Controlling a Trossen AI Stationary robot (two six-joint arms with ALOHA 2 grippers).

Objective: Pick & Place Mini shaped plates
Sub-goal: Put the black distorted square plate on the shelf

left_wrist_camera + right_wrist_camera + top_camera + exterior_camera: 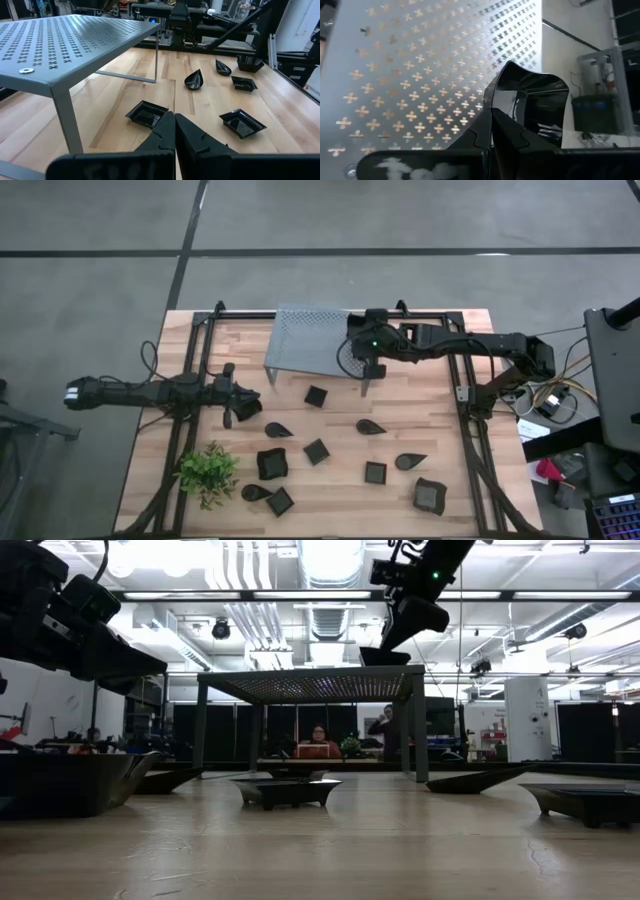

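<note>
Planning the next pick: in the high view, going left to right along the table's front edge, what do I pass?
Green plant → teardrop plate → small square plate → square plate → larger square plate.

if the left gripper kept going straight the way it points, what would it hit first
Probably the square black plate on the table just ahead of the shut left gripper, beside the grey rack's leg; depth is hard to judge.
</note>
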